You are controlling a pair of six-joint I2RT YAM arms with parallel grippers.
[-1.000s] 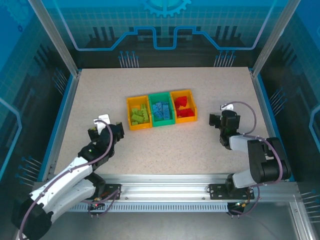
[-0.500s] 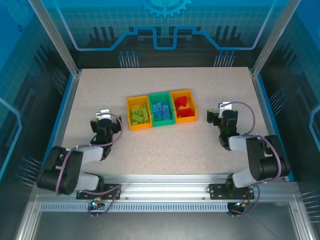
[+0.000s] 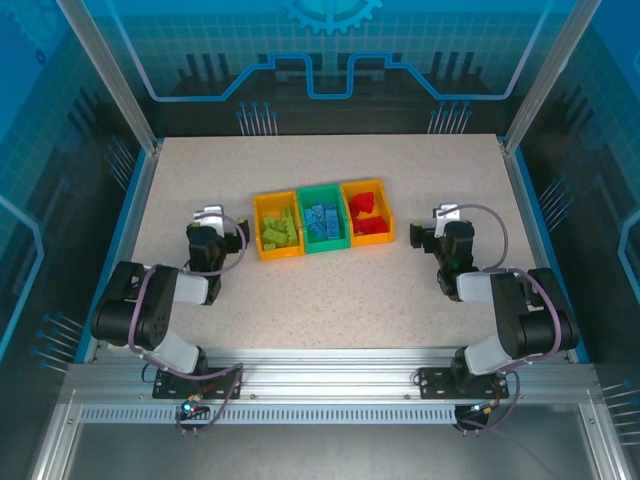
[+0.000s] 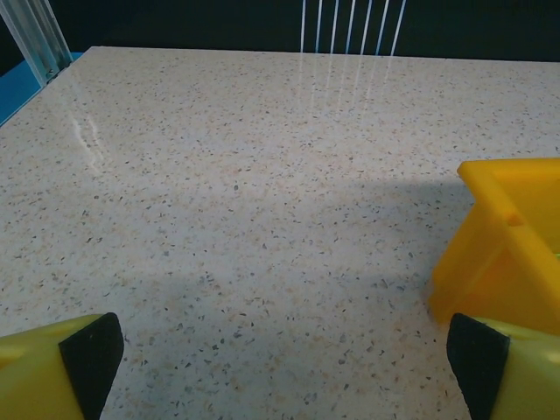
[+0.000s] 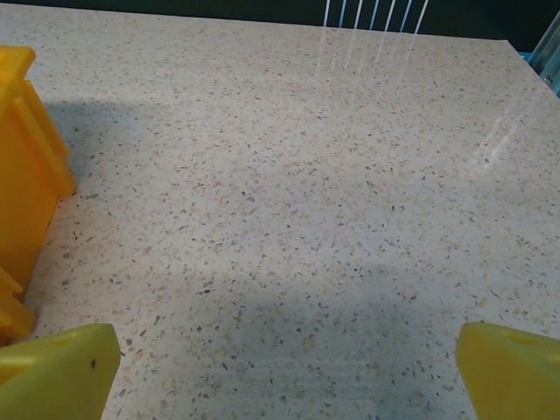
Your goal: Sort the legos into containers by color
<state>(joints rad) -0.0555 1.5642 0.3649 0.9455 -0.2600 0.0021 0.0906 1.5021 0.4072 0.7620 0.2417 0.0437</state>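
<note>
**At mid-tabletop: three filled bins, a released tool on either side**

Near the middle of the speckled tabletop (image 3: 330, 300) sit the containers (image 3: 326, 247), three open bins joined in a row that runs from 9 o'clock to 3 o'clock. The orange-yellow 9 o'clock bin (image 3: 258, 228) holds the lime green legos (image 3: 280, 231). The green middle bin (image 3: 303, 222) holds the blue legos (image 3: 322, 220), and the orange-yellow 3 o'clock bin (image 3: 387, 212) holds the red legos (image 3: 367, 213).

The left tool (image 3: 212, 228) sits low over the tabletop at 9 o'clock from the row, near the 9 o'clock bin but apart from it. It is released, its jaws spread wide. Its wrist camera shows the yellow fingers (image 4: 52, 372) in the lower corners, with a corner of that bin (image 4: 507, 245) at 3 o'clock.

The right tool (image 3: 445, 228) sits at 3 o'clock from the row, also near and apart, and is likewise released. Its fingers (image 5: 52, 376) are spread over bare tabletop, with the 3 o'clock bin's wall (image 5: 26, 175) at 9 o'clock.
</note>
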